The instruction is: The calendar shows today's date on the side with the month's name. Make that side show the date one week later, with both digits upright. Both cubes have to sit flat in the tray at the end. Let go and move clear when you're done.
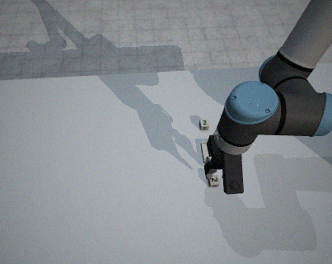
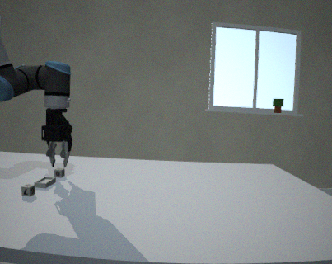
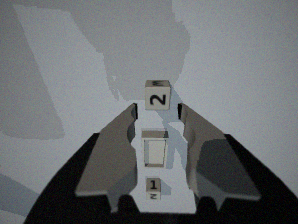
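The small tray (image 3: 154,148) lies empty on the table; it also shows in the top view (image 1: 204,152) and the exterior view (image 2: 44,181). One cube (image 3: 158,95) with a 2 facing the wrist camera sits on the table just beyond one end of the tray. The other cube (image 3: 153,188), showing a 1, sits on the table off the opposite end. Both cubes show in the top view (image 1: 203,124) (image 1: 212,181) and in the exterior view (image 2: 59,173) (image 2: 28,190). My gripper (image 3: 157,104) hangs above the tray area, its fingers apart with nothing between them, and shows clear of the table in the exterior view (image 2: 58,160).
The arm's elbow (image 1: 274,109) overhangs the table's right part. A window (image 2: 254,68) with a small plant (image 2: 278,105) is in the far wall. The table's front edge runs along the bottom of the exterior view.
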Motion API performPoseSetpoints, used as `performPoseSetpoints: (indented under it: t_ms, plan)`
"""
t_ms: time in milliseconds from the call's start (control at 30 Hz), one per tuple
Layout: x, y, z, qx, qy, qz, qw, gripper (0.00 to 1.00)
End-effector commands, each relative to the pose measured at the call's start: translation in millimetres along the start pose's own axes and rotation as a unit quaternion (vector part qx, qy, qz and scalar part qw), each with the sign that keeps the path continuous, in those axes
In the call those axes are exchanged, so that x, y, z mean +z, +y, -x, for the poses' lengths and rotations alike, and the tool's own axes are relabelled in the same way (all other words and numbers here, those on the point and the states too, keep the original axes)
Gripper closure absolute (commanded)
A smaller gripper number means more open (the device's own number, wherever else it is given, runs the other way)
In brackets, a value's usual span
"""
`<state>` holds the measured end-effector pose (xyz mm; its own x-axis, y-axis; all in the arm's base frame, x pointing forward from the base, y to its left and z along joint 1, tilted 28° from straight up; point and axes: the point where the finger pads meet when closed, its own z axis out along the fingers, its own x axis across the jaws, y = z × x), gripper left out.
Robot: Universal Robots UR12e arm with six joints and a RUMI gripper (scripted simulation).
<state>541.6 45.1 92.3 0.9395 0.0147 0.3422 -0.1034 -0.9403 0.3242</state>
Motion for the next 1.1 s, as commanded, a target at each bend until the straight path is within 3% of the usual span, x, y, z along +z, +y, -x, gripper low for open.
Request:
performPoseSetpoints:
  t_ms: [0, 600, 1067]
  plan:
    - [0, 1, -1, 0.001, 0.001, 0.000, 1.000, 0.72]
    - [0, 1, -1, 0.001, 0.000, 0.000, 1.000, 0.72]
    - [17, 0, 2, 0.000, -0.002, -0.001, 1.000, 0.72]
